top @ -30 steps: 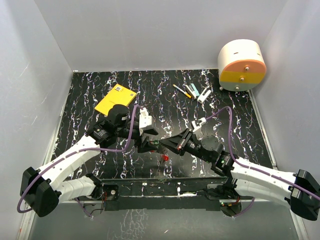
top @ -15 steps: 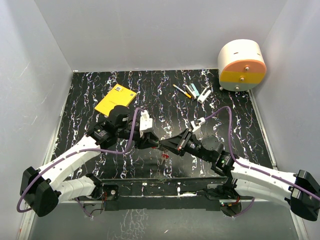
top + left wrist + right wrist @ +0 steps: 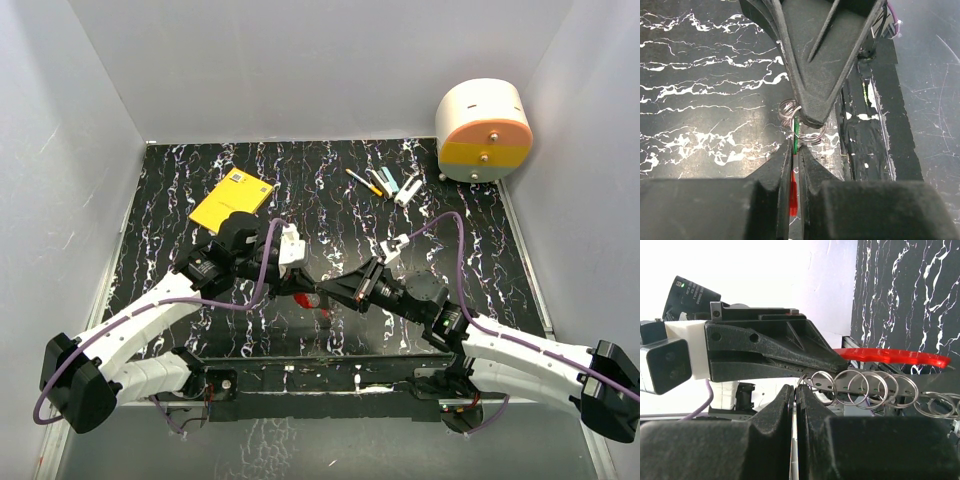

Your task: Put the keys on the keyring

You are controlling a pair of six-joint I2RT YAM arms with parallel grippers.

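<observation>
Yellow box far left on marbled table; pens near white-orange drum.

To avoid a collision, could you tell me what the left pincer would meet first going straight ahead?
Most likely the right pincer, whose tip with the keyring sits directly ahead, very close; depth is unclear.

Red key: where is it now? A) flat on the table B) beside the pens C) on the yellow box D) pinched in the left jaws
D: the left wrist view shows the red key clamped between the left gripper's shut jaws; the right gripper holds the keyring.
</observation>
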